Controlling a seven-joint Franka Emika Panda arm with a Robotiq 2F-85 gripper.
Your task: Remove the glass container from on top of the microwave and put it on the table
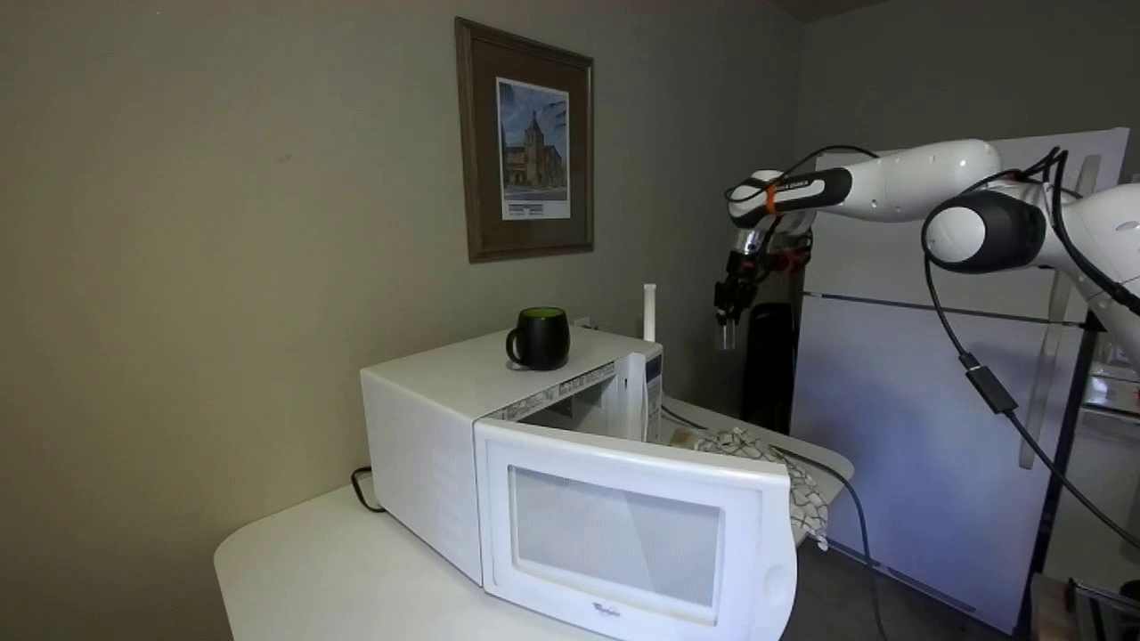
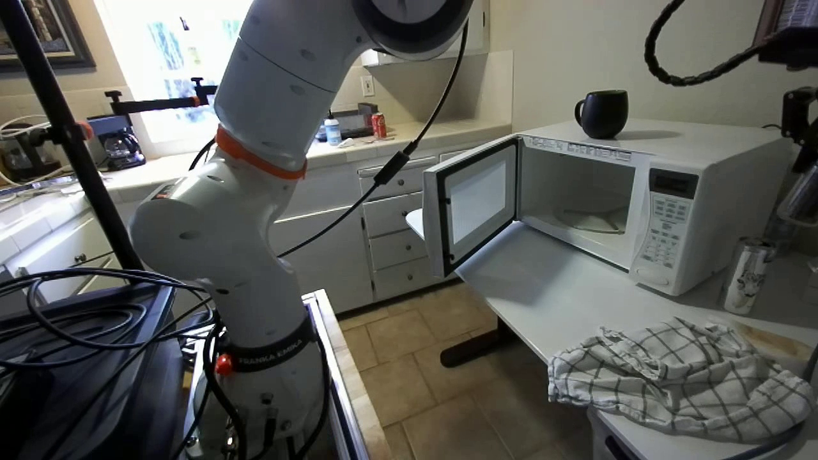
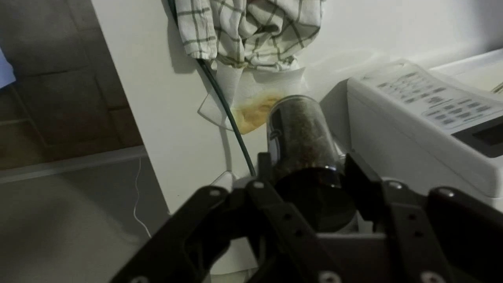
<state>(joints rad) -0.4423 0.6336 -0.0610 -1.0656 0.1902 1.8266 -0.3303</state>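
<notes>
My gripper [image 3: 308, 167] is shut on the glass container [image 3: 298, 135], a clear jar with dark contents and a black lid. The lid end sits between the fingers and the glass end points down. In an exterior view the gripper [image 1: 728, 313] holds the container [image 1: 728, 336] in the air, beyond the microwave [image 1: 419, 463]. In an exterior view the container [image 2: 800, 198] shows at the right edge, beside the microwave [image 2: 744, 172]. In the wrist view the container is over the white table [image 3: 133, 51], left of the microwave [image 3: 393, 125]. The microwave door [image 1: 623, 534] stands open.
A black mug [image 1: 541, 340] stands on the microwave. A checked cloth [image 2: 677, 383] lies on the table, near a stained paper [image 3: 255, 110] and a dark cable [image 3: 226, 104]. A tall can [image 2: 746, 275] stands beside the microwave. A fridge [image 1: 917, 401] stands behind.
</notes>
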